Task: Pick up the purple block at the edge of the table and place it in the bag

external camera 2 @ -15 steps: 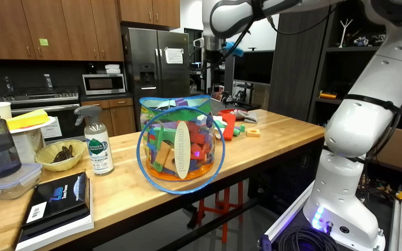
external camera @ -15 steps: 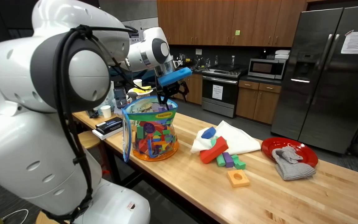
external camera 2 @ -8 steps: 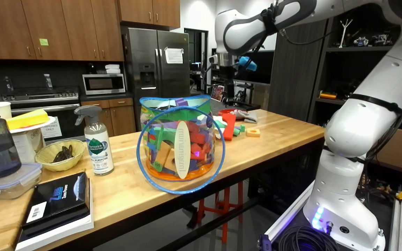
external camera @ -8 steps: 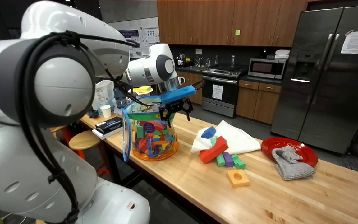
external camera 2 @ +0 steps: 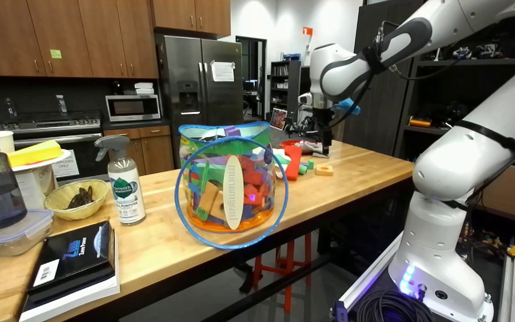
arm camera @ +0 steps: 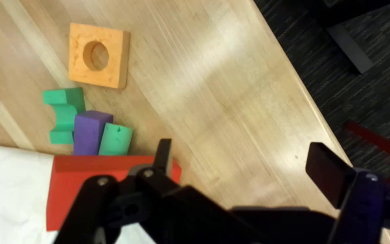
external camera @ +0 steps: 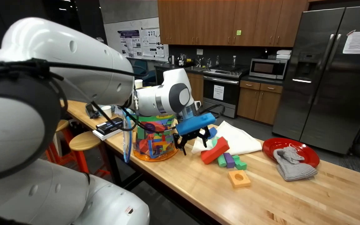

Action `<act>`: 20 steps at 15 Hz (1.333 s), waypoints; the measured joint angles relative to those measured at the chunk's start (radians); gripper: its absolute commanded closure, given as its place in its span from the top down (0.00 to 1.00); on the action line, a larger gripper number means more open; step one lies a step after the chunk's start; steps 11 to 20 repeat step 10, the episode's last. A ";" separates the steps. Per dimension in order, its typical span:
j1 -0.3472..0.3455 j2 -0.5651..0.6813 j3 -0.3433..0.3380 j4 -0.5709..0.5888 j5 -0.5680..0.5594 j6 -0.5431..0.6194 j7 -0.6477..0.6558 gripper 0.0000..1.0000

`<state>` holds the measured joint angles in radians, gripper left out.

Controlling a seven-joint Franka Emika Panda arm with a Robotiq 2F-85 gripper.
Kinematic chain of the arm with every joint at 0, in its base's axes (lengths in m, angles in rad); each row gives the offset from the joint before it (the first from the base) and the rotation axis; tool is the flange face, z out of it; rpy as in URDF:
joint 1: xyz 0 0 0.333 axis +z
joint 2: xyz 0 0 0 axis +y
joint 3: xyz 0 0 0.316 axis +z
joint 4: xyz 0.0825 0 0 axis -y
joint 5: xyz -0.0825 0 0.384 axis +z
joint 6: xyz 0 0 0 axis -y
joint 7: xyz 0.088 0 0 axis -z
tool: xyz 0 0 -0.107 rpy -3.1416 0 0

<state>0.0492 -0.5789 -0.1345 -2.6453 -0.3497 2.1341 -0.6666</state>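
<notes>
Swung my hand (external camera: 195,149) away from the bag (external camera 2: 233,192); it's spread wide above the bench (external camera: 198,178) now, purple block (arm camera: 89,134) sitting between two green blocks (arm camera: 116,139).

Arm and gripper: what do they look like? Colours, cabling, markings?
Glossy white, rounded Panda arm with dark grey joint bands. Black cables run along it, tied with black straps. A small label sits low down; the base shows blue lights. A bright blue bar is mounted near the gripper, which is black and two-fingered, with dark, blocky fingertips.
</notes>
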 measured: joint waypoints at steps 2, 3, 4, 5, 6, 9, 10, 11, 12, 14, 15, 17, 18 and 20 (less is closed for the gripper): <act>-0.045 -0.027 -0.046 -0.070 -0.057 0.081 -0.039 1.00; -0.069 -0.035 -0.066 -0.098 -0.085 0.122 -0.057 1.00; -0.095 -0.041 -0.084 -0.123 -0.113 0.166 -0.074 1.00; -0.121 -0.042 -0.100 -0.145 -0.135 0.206 -0.085 1.00; -0.136 -0.041 -0.104 -0.153 -0.136 0.215 -0.091 1.00; -0.133 -0.040 -0.093 -0.146 -0.133 0.213 -0.090 1.00; -0.133 -0.040 -0.089 -0.146 -0.133 0.212 -0.090 1.00; -0.133 -0.040 -0.089 -0.146 -0.133 0.212 -0.090 1.00; -0.133 -0.040 -0.089 -0.146 -0.133 0.212 -0.090 1.00; -0.133 -0.040 -0.089 -0.146 -0.133 0.212 -0.090 1.00; -0.133 -0.040 -0.089 -0.146 -0.133 0.212 -0.090 1.00; -0.133 -0.040 -0.089 -0.146 -0.133 0.212 -0.090 1.00; -0.133 -0.040 -0.089 -0.146 -0.133 0.212 -0.090 1.00; -0.133 -0.040 -0.089 -0.146 -0.133 0.212 -0.090 1.00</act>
